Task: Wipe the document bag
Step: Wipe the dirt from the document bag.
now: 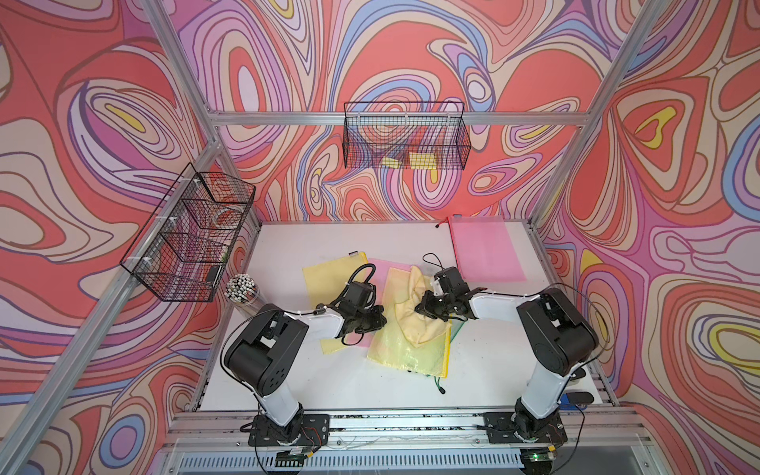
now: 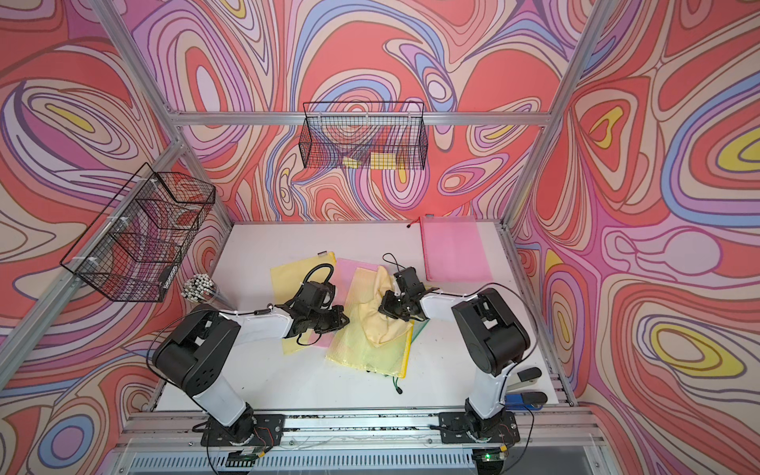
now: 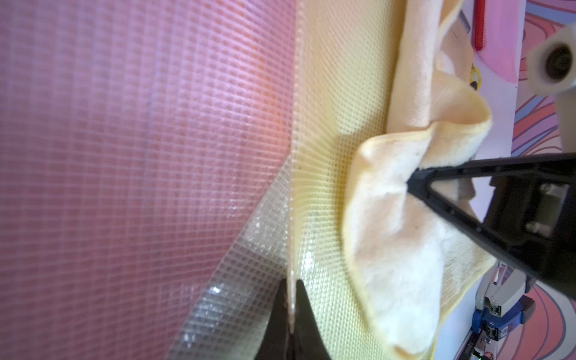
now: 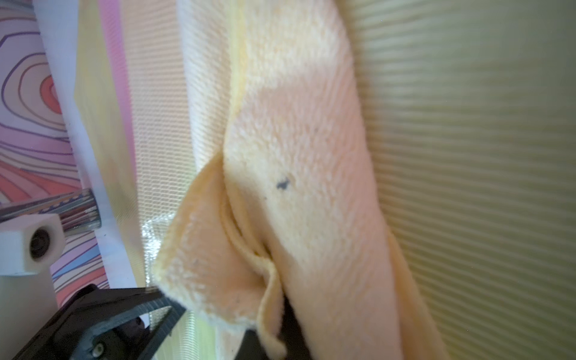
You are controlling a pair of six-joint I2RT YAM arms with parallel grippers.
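Evidently, the wiping is done by the right arm alone. The translucent yellow mesh zip document bag (image 1: pixel 405 353) is laid flat near the middle of the white worktop (image 1: pixel 308 382), partly over a pink mesh bag (image 1: pixel 357 335) and other bags beneath it. The left fingers (image 3: pixel 302 314) are closed tightly on the thin edge of the yellow bag, which is seen pinched between them in the left wrist view. This hold is judged to be an anchor, so that the light bag is not dragged along when it is rubbed. The right fingers (image 3: pixel 420 182) are clamped on a bunched fold of the soft pale-yellow fleecy cloth (image 1: pixel 415 318), whose loose remainder is spread over the bag's surface. The cloth is gathered rather than flat, so only part of it is judged to be pressed against the mesh. A second pink bag (image 1: pixel 487 251) is set well apart at the far side, untouched.
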